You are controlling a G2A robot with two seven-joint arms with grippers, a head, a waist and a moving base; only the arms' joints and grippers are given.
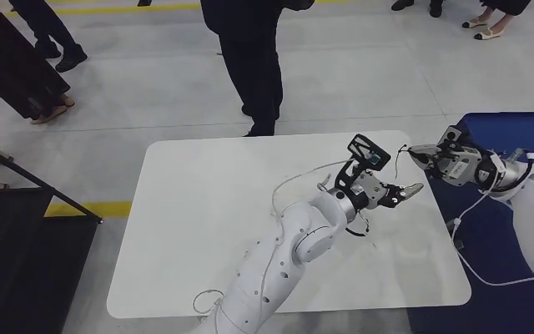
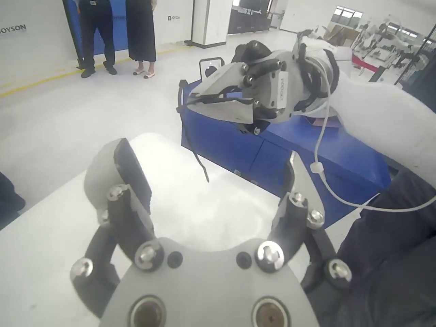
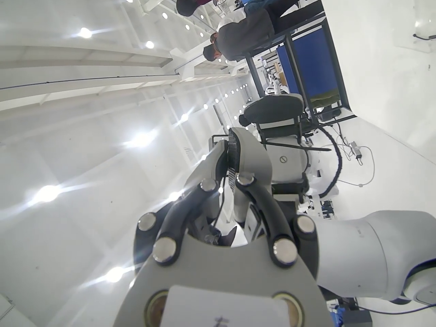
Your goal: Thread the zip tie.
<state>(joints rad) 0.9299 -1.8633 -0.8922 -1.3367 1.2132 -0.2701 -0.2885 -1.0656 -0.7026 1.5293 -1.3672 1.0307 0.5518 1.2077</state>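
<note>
Over the table [image 1: 209, 234], near its far right corner, the left gripper [image 2: 204, 158] is wide open and the right gripper [image 2: 194, 100] is closed, it seems, on the black zip tie [image 2: 199, 161], whose hanging tail may swing and escape a grasp.

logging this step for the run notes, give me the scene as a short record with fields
zip tie: black, pinched at one end, tail hanging free
right gripper: shut on the zip tie, near the table's edge
left gripper: open, facing the right gripper, holding nothing
table: white
threading: tail looks loose, already through the head
</note>
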